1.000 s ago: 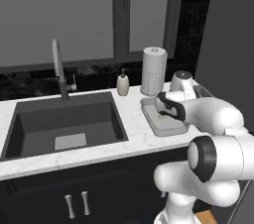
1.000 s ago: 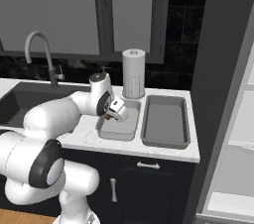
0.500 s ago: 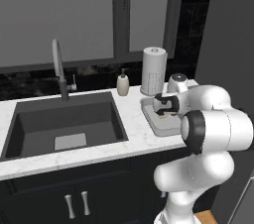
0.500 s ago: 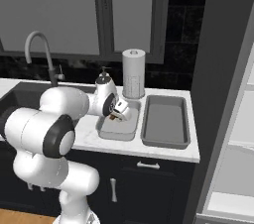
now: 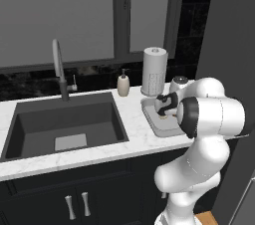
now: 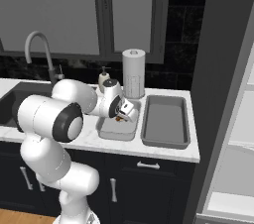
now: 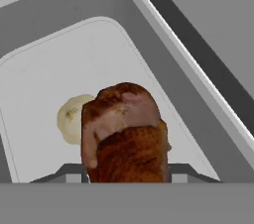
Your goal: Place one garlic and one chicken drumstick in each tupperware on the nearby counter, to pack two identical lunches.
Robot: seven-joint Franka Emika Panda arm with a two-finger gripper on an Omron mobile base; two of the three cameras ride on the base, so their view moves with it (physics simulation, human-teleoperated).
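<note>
I had the chicken drumstick [image 7: 126, 134] pinched between the gripper's [image 7: 127, 173] two fingers, brown and meaty, filling the lower middle of the hand view, hanging over the near tray [image 7: 59, 64]. One garlic [image 7: 69, 119] lay on that tray's floor, pale and round, just behind the drumstick in the hand view; I couldn't tell whether the two touched. From the right base view the gripper [image 6: 124, 114] sat low over the left tray [image 6: 115, 130], with a bit of brown showing at the fingers. The second tray [image 6: 166, 121] stood just beside the first, to its right, and I saw nothing inside it. Both trays rested on the white marbled counter [image 6: 163, 148]. From the left base view the gripper [image 5: 163, 112] was over the tray [image 5: 159, 124], partly hidden by the arm's elbow. A paper towel roll [image 5: 154, 71] stood upright behind the trays against the dark wall, a small soap bottle [image 5: 123, 83] to its left. Further left was the dark sink [image 5: 64, 127] with its curved faucet [image 5: 59, 69]. Dark cabinets [image 5: 74, 194] with silver handles ran below.
</note>
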